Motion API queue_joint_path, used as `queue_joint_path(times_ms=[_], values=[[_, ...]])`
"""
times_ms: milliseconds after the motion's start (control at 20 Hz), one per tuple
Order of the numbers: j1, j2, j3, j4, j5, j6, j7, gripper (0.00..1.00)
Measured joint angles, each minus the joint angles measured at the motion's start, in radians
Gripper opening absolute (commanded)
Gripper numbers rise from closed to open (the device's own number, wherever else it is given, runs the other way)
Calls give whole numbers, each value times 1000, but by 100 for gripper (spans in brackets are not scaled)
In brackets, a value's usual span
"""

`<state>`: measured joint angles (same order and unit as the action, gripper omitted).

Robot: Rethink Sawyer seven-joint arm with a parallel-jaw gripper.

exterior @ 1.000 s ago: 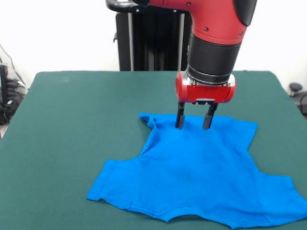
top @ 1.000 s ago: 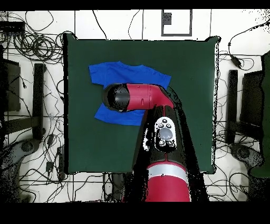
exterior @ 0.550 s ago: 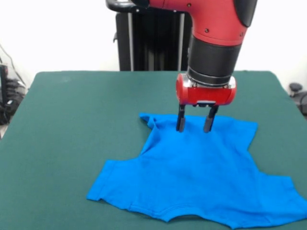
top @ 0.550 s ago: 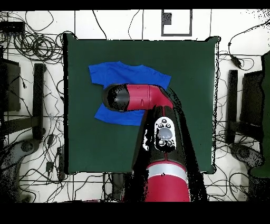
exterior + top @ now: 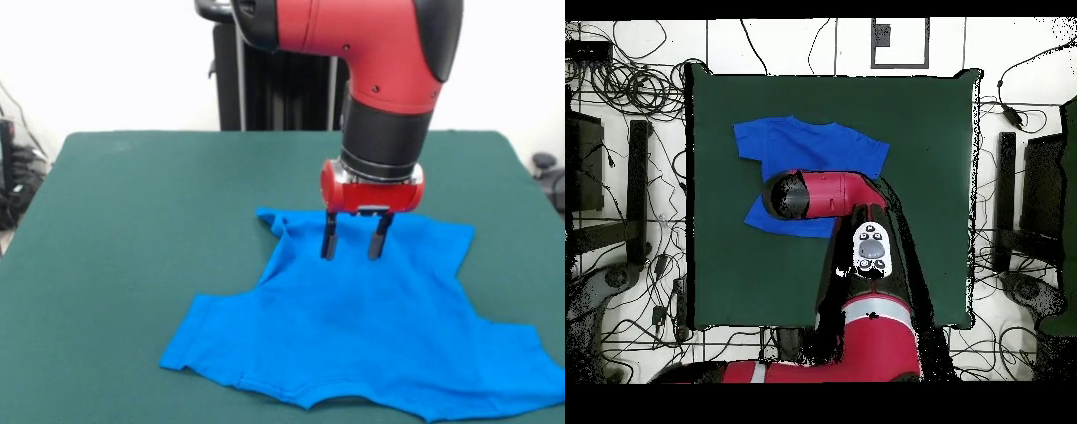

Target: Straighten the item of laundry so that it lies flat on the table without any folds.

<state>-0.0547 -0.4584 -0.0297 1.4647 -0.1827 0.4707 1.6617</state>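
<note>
The bright blue T-shirt (image 5: 371, 327) lies spread on the green table (image 5: 132, 221), sleeves toward the front and its far hem bunched at the left corner (image 5: 275, 221). My gripper (image 5: 352, 247) points straight down over the far part of the shirt, open, with its two black fingers (image 5: 329, 238) apart and their tips still several centimetres above the cloth. Nothing is between them. From overhead the shirt (image 5: 815, 148) shows at the table's (image 5: 935, 150) upper left, and my red arm (image 5: 827, 195) covers its lower part and hides the gripper.
A black pedestal (image 5: 274, 79) stands behind the table's far edge. Cables and black stands (image 5: 635, 190) lie on the floor around the table in the overhead view.
My gripper has come slightly lower over the shirt, still open. The shirt has not moved.
</note>
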Motion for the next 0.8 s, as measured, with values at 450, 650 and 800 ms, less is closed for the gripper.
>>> queue_joint_path(times_ms=[450,650,800], values=[[0,12,0,49,-29,-14,0,100],[0,9,0,79,-30,-21,0,100],[0,8,0,97,-30,-39,0,100]])
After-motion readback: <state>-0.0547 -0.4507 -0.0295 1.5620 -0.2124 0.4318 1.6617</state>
